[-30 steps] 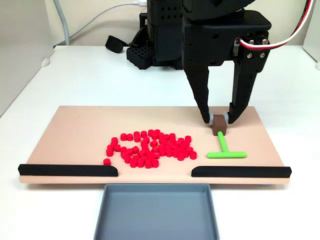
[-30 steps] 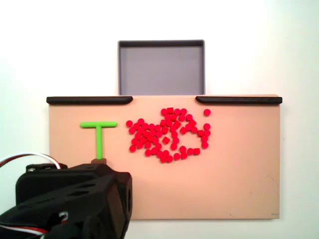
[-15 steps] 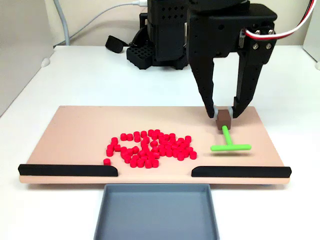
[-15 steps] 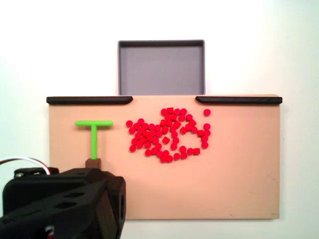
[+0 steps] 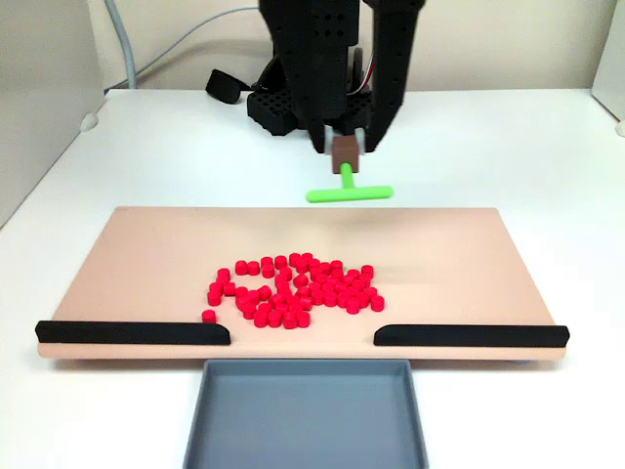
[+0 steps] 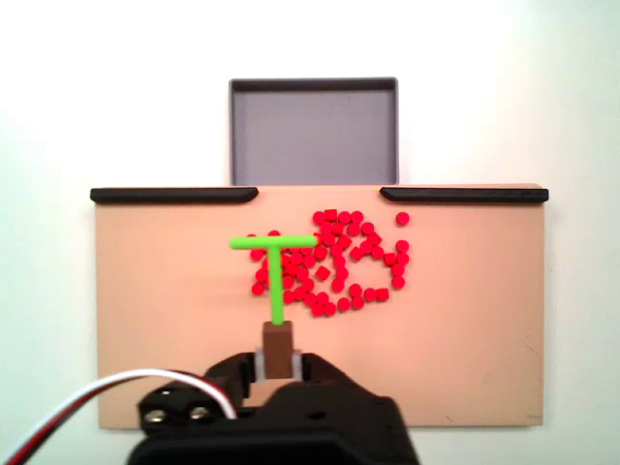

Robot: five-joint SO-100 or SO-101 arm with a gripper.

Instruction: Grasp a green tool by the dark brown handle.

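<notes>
Hand (image 5: 345, 151) clamped on the dark brown handle (image 5: 345, 152), lifting the green tool (image 5: 349, 191) clear above the tan board (image 5: 156, 254). Crossbar hanging over the red pellets (image 6: 329, 262) in a fixed view.

End effector (image 5: 344, 151) at upper centre of frame, closed on the dark brown handle (image 5: 344, 150). Green tool (image 5: 349, 188) hangs below it, crossbar level, lifted clear of the tan board (image 5: 146, 254). Red pellets (image 5: 291, 290) clustered mid-board. Two black bars (image 5: 133, 332) along board's lower edge. Grey tray (image 5: 306, 415) at bottom centre on white worktop (image 5: 547, 147).
</notes>
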